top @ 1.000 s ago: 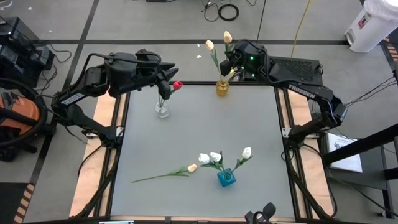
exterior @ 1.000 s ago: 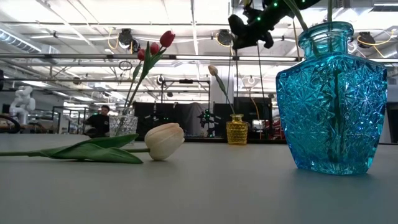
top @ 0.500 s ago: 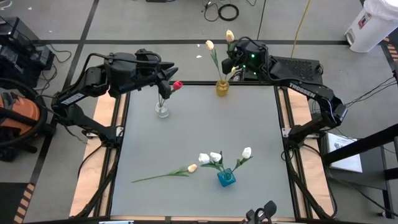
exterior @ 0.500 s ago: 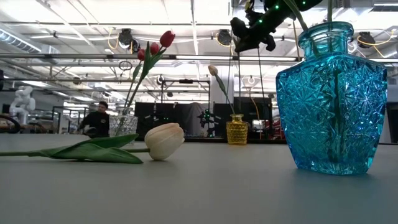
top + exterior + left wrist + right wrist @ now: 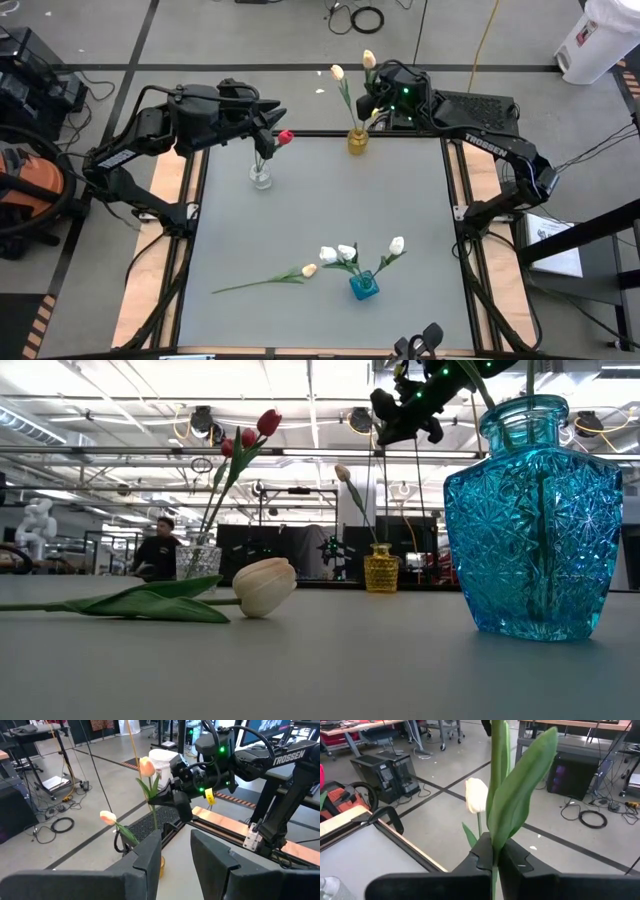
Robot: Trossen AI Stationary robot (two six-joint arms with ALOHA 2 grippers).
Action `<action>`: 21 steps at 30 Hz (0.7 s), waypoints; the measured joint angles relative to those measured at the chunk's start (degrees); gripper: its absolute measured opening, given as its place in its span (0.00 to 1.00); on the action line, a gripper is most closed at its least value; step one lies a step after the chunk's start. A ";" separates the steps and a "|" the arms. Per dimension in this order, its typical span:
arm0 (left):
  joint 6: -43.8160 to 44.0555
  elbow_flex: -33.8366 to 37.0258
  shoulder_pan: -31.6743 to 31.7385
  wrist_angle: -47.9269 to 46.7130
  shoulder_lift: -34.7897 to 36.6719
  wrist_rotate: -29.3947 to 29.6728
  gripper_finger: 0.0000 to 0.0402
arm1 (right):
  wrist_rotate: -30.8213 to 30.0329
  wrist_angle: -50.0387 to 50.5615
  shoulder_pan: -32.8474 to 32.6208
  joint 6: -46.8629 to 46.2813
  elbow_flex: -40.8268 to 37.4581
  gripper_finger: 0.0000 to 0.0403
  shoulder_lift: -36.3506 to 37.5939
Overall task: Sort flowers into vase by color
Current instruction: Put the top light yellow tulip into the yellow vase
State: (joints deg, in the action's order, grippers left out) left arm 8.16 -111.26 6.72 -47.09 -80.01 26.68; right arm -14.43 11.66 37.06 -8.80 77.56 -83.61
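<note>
The right claw [image 5: 374, 103], at the far edge of the desk [image 5: 400, 210] above the yellow vase [image 5: 357, 141], is pinched shut on the green stem of a cream tulip [image 5: 368, 59]. The stem looks thin, light and whippy; a hold high on it, near the bloom, should steady the head best. The left claw [image 5: 272, 128] hangs part open and empty by the clear vase [image 5: 260, 177] holding a red tulip [image 5: 285, 137]. One cream tulip on the desk [image 5: 300, 272] lies near the blue vase [image 5: 363, 285].

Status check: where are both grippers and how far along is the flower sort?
Right gripper shut on cream tulip above yellow vase. Left gripper open by clear vase. One cream flower lying on table, unsorted. Nothing blocking.
</note>
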 joint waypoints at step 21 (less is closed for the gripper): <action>0.40 0.00 0.00 -0.30 0.00 -0.13 0.28 | 2.84 -1.68 -0.02 0.66 -0.04 0.00 -2.89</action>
State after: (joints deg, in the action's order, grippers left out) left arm 8.57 -111.26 6.72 -47.39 -80.01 26.55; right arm -11.60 9.98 37.04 -8.14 77.52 -86.50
